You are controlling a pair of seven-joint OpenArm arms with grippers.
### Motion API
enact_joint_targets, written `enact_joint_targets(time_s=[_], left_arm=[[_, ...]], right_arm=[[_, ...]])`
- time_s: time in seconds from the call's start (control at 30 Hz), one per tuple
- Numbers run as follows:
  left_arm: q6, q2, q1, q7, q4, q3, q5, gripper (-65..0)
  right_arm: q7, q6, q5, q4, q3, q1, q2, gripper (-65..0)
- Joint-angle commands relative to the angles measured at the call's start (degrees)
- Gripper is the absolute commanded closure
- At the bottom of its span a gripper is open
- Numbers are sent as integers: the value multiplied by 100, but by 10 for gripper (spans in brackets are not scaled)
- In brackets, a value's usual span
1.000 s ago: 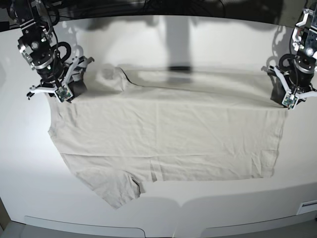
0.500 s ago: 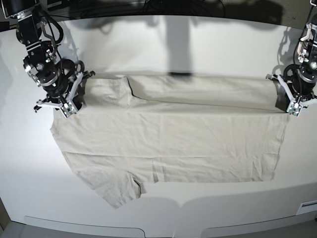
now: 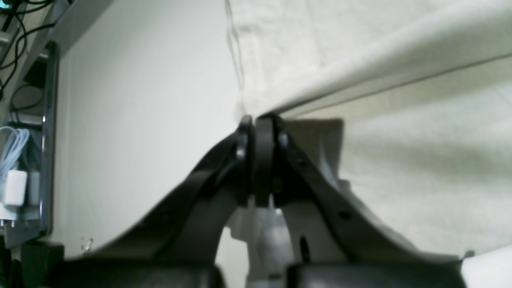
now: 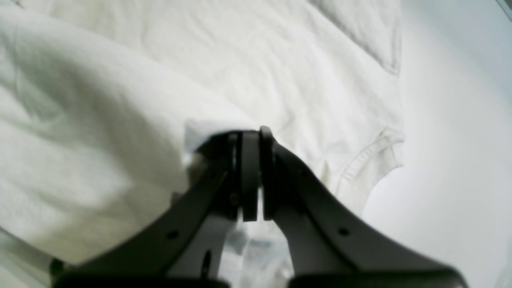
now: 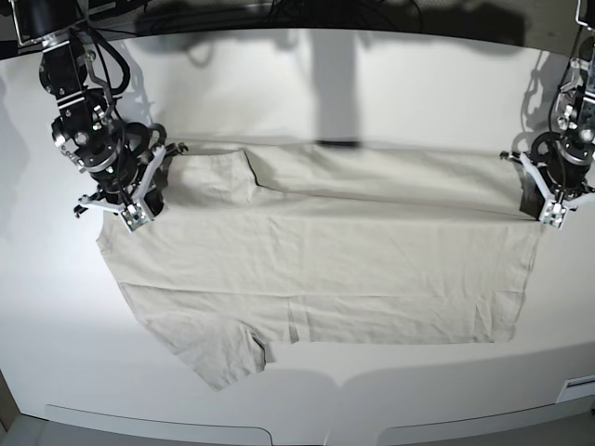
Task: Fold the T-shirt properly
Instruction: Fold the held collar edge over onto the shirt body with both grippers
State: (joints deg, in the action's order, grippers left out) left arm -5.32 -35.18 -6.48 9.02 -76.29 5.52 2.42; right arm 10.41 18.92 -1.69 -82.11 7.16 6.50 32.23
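1. at the left of the base view, my right gripper (image 5: 136, 212) was clenched on the t-shirt (image 5: 316, 269) at its sleeve-end corner, the far edge doubled over the body.
2. the t-shirt lay spread across the white table (image 5: 372, 84), one sleeve pointing toward the near edge.
3. at the right, my left gripper (image 5: 556, 212) was pinched on the hem-end corner.
4. risk: if one side led, the fold would skew; a thin pinch might slip.

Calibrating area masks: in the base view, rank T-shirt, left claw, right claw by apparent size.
1. T-shirt, by far the largest.
2. Right claw and its wrist look larger than the left claw, but the left sits at the frame edge, so that ranking is unsure.
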Motion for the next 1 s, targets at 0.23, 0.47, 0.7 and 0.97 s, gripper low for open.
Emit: enact_joint_targets(time_s=[0.23,0.47,0.7,0.97], left_arm=[[81,-120,94,-101,-33,-66,-44,-188],[114,-120,94,214,-37,-66,-35,-322],[116,-120,92,898,-481,-66,1032,-321],[98,61,85,1117,-925,-66,1759,-22]], right_arm=[[-105,-52,-4,-74,-55,-107,92,-154],[-90,-101,-39,-81,-55,-208,94,-196],[479,-98,-826,-769,-98,-190,92,-195],[1943,-114,-1099,-1329,-387,-186,-245,-53]])
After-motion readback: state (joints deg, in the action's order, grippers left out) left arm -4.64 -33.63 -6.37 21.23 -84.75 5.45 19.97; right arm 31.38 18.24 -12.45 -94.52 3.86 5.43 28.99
